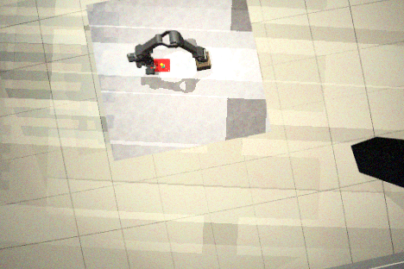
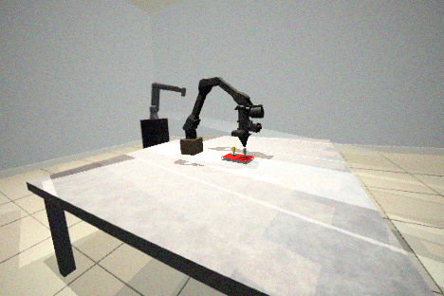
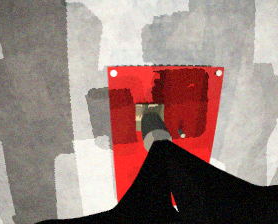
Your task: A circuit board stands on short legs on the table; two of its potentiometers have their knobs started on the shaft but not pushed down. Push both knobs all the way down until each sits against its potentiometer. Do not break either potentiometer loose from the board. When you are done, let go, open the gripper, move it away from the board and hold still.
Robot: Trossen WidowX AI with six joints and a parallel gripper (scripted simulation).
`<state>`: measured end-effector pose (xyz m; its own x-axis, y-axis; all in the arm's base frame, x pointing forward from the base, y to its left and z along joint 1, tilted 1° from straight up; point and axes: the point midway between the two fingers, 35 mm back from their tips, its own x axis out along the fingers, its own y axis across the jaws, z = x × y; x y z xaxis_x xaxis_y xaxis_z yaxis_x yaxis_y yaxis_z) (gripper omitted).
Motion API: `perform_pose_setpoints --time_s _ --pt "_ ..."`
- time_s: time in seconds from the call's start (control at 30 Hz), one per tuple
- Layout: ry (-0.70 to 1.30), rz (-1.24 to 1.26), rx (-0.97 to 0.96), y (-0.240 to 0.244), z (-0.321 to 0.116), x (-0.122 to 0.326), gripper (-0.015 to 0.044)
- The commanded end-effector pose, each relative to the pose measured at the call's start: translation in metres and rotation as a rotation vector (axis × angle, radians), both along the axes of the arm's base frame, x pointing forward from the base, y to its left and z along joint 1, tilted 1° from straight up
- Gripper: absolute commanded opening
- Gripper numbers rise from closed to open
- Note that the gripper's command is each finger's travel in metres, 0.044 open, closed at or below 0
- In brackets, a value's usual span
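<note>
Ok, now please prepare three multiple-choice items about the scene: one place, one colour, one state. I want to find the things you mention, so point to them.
1. Where are the fingers?
A) above the grey knob
B) beside the wooden base block
C) above the yellow knob

2. Which colour is the circuit board?
A) blue
B) red
C) green

3. How are the fingers?
A) wide open
B) shut on the board's edge
C) shut, holding nothing

1 A: the fingers (image 2: pixel 245 146) point down over the grey knob (image 2: pixel 245 152) (image 3: pixel 152 124).
2 B: the circuit board (image 1: pixel 167 69) (image 2: pixel 230 157) (image 3: pixel 124 160) shows red in every view.
3 C: their tips meet, with no part between.
</note>
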<state>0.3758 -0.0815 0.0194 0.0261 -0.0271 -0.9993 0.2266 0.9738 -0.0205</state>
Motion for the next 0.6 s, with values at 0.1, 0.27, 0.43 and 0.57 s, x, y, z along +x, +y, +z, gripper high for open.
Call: perform_pose_setpoints --time_s 0.1,0.27,0.43,0.57 --pt "-0.002 -0.004 0.004 0.0005 -0.0011 0.0001 0.0000" --pt "-0.002 -0.004 0.004 0.0005 -0.0024 0.0001 0.0000" --pt "-0.002 -0.004 0.004 0.0005 -0.0037 0.0002 0.0000" --pt "-0.002 -0.004 0.004 0.0005 -0.0048 0.0002 0.0000"
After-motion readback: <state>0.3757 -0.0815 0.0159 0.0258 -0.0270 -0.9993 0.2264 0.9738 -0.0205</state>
